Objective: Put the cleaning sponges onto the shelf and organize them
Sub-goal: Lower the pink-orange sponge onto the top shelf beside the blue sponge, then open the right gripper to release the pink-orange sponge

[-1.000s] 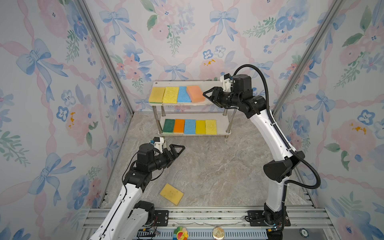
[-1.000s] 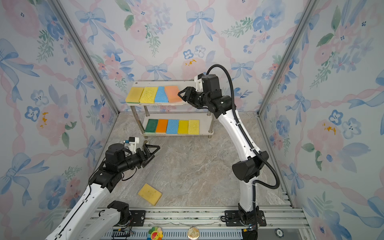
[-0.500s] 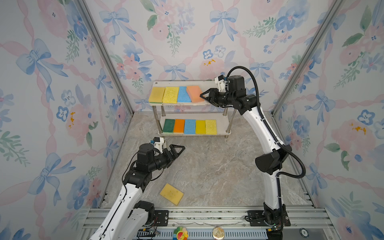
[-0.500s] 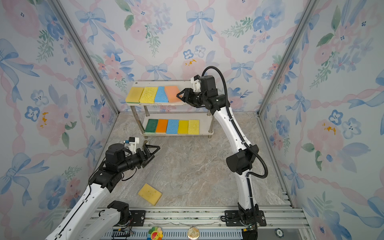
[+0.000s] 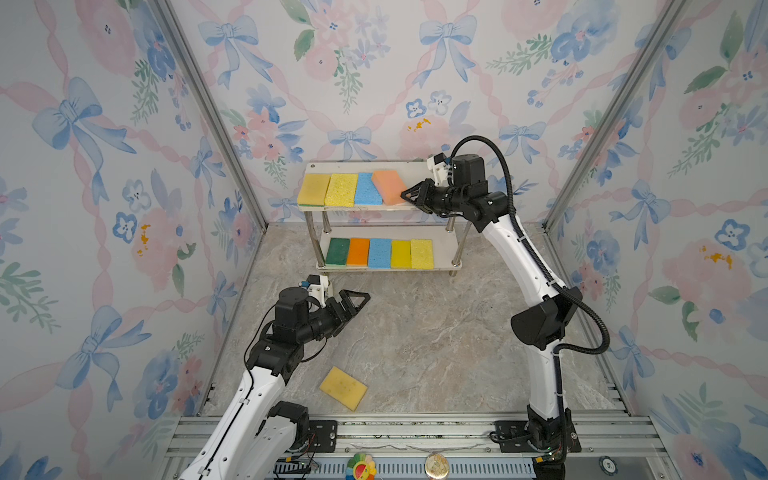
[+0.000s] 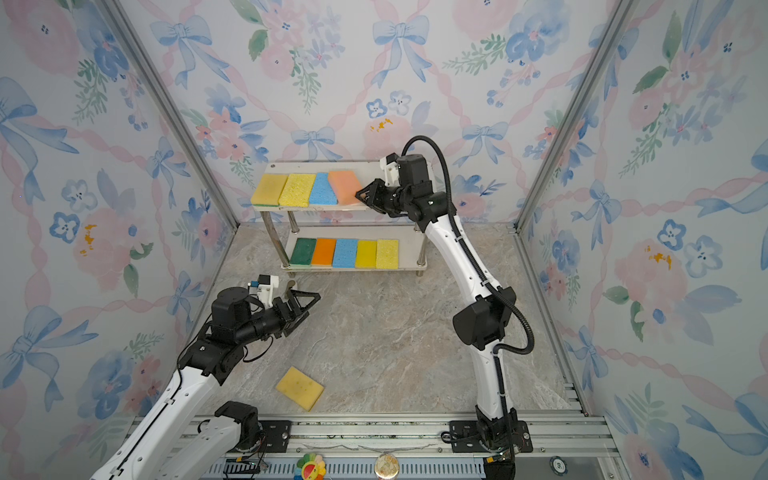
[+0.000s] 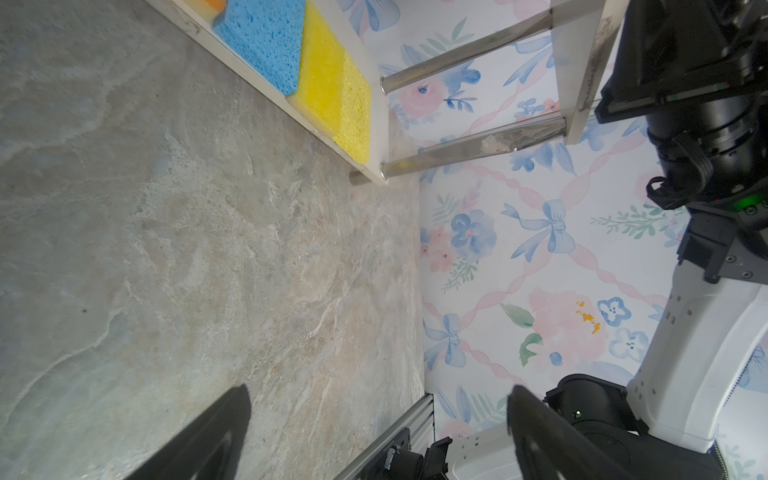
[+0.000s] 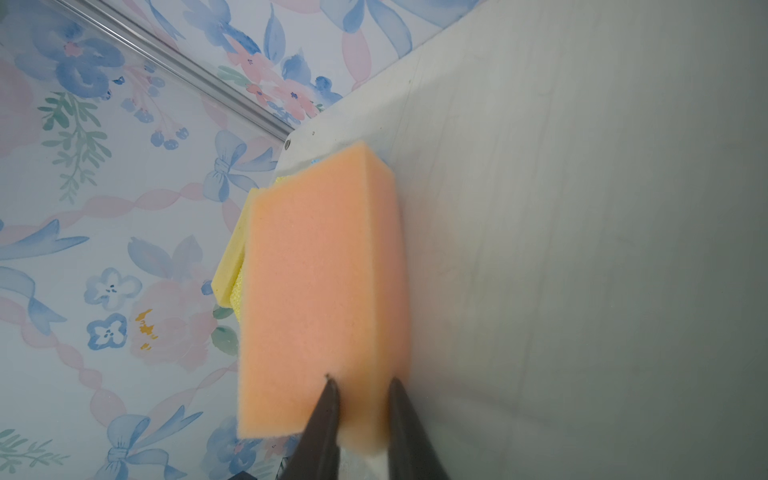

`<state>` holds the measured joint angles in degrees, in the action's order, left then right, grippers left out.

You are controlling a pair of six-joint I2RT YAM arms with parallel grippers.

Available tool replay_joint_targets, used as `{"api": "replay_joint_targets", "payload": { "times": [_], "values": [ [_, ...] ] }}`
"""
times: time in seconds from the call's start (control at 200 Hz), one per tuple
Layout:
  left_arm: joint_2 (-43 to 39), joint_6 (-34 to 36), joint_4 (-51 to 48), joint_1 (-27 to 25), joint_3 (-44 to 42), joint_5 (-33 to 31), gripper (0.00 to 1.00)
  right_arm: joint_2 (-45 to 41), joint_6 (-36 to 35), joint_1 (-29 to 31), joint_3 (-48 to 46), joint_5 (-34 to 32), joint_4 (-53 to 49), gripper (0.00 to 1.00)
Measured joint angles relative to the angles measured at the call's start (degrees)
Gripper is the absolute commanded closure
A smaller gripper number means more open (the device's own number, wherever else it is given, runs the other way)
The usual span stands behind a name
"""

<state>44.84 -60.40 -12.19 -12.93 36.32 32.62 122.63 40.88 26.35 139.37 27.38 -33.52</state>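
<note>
Shelf (image 5: 444, 254): three sponges (image 5: 340, 190) plus peach sponge (image 5: 388, 187) on top, five below.

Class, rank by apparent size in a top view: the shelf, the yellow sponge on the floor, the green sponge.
1. shelf
2. yellow floor sponge
3. green sponge
The yellow one lies nearer the camera, so true sizes may match.

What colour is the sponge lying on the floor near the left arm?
Yellow. The floor sponge shows best in a top view.
</note>
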Motion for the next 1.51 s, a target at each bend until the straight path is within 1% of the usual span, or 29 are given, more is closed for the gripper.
{"api": "replay_joint_targets", "payload": {
  "times": [0.22, 0.3, 0.53, 0.735, 0.84, 0.94, 1.0, 1.15, 1.32, 1.405, 1.505],
  "values": [
    [0.00, 0.00, -0.02, 0.00, 0.00, 0.00, 0.02, -6.75, 1.81, 0.00, -12.13, -2.69, 7.98, 0.83],
    [0.00, 0.00, -0.02, 0.00, 0.00, 0.00, 0.02, -8.76, 2.54, 0.00, -15.02, -4.15, 9.79, 0.83],
    [0.00, 0.00, -0.09, 0.00, 0.00, -0.02, 0.02, -11.69, 2.60, 1.01, -15.76, -10.36, 10.16, 0.82],
    [0.00, 0.00, -0.22, 0.00, 0.00, 0.00, 0.02, -12.83, 3.13, 1.81, -15.76, -13.07, 10.16, 0.81],
    [-0.04, 0.00, -0.22, 0.00, 0.00, 0.00, 0.02, -12.81, 3.58, 1.88, -15.76, -14.05, 9.62, 0.77],
    [-0.04, 0.00, -0.22, 0.00, 0.00, 0.00, 0.02, -12.81, 3.80, 1.95, -15.76, -14.62, 9.42, 0.70],
    [-0.04, 0.00, -0.22, 0.00, 0.00, 0.00, 0.02, -12.79, 4.00, 1.95, -15.76, -14.64, 9.09, 0.64],
    [-0.04, 0.00, -0.22, 0.00, 0.00, 0.00, 0.02, -12.41, 4.70, 2.10, -14.84, -14.82, 8.31, 0.56],
    [-0.04, 0.00, -0.22, 0.00, 0.00, 0.00, 0.02, -11.56, 4.79, 2.45, -13.79, -14.34, 7.45, 0.53],
    [-0.04, 0.00, -0.22, 0.00, 0.00, 0.00, 0.02, -11.56, 4.70, 2.54, -13.79, -14.16, 7.34, 0.49],
    [-0.04, 0.00, -0.22, 0.00, 0.00, -0.02, 0.02, -11.58, 4.59, 2.64, -13.81, -14.16, 7.34, 0.48]
  ]
}}
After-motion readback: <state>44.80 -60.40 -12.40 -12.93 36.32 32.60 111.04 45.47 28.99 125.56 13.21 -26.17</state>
